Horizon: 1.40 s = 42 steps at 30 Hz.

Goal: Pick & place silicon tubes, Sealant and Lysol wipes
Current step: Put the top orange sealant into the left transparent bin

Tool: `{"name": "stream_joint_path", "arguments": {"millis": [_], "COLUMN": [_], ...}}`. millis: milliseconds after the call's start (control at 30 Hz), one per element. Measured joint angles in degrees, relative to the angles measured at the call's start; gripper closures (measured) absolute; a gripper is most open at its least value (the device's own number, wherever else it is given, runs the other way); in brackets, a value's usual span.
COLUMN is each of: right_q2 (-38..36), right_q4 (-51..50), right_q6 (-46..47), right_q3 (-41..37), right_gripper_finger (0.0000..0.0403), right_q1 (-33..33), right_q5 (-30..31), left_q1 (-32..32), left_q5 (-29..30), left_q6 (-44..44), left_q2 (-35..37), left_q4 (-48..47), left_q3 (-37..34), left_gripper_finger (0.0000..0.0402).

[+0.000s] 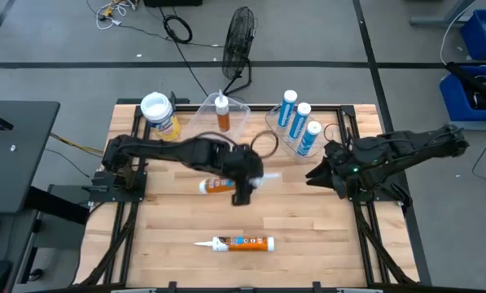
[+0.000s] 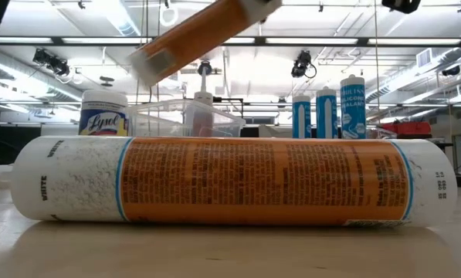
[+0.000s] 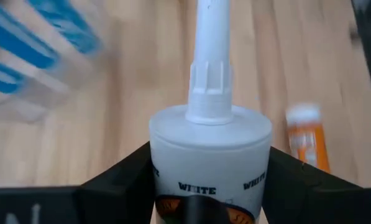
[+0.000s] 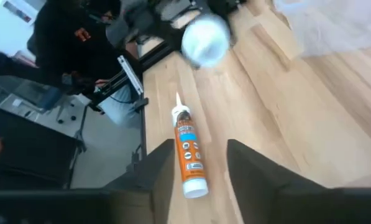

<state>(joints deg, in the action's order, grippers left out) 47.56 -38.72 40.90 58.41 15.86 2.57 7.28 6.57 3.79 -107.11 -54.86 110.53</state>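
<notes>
Two claws are mine: my left claw (image 1: 244, 181), mid-frame in the high view, is clenched on an orange-and-white sealant tube (image 1: 218, 185) lifted off the wooden tabletop (image 1: 308, 236). My right claw (image 1: 317, 172), at centre right, stands parted and empty. The yellow Lysol wipes canister with white lid (image 1: 159, 114) stands upper left.

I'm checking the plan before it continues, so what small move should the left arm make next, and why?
Probably carry the held orange caulk tube with the white nozzle toward the clear plastic bin at the table's back. The left tool grips it above the wood, tilted in the low view. One orange tube already stands upright in that bin, so this one likely belongs beside it.
</notes>
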Motion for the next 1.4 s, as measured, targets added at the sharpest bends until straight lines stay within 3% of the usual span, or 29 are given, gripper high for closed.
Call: {"name": "stream_joint_path", "arguments": {"millis": [133,300,433,667,1000,1400], "right_q2": [-0.4,-0.4,-0.4,-0.5,-0.4,2.4], "right_q4": [0.0,-0.1,-0.8,-4.3,-4.6,1.0], "right_q6": [-2.6,-5.4,-5.8,-5.7,-2.1,0.2], "right_q3": [0.0,0.0,0.0,0.0,0.0,0.0], "right_gripper_finger": [0.0308,0.0384,0.0391,0.0398,0.0397,0.0400], "right_q1": [0.2,0.2,0.2,0.2,-0.7,-3.5], "right_q5": [0.0,1.2,4.9,9.0,12.9,14.3], "left_q1": [-0.8,-1.0,-1.1,-1.3,-4.0,-11.7], "left_q5": [6.7,20.1,25.7,24.3,15.0,6.2], "left_q6": [3.8,7.2,7.1,3.3,-2.0,-6.1], "left_q2": [0.0,0.0,0.0,-0.1,0.3,4.8], "left_q4": [5.0,8.4,12.2,21.3,35.0,33.4], "left_q3": [5.1,9.3,9.4,4.9,-0.4,-0.3], "left_gripper_finger": [0.0178,0.0178,0.0178,0.0179,0.0179,0.0179]}}
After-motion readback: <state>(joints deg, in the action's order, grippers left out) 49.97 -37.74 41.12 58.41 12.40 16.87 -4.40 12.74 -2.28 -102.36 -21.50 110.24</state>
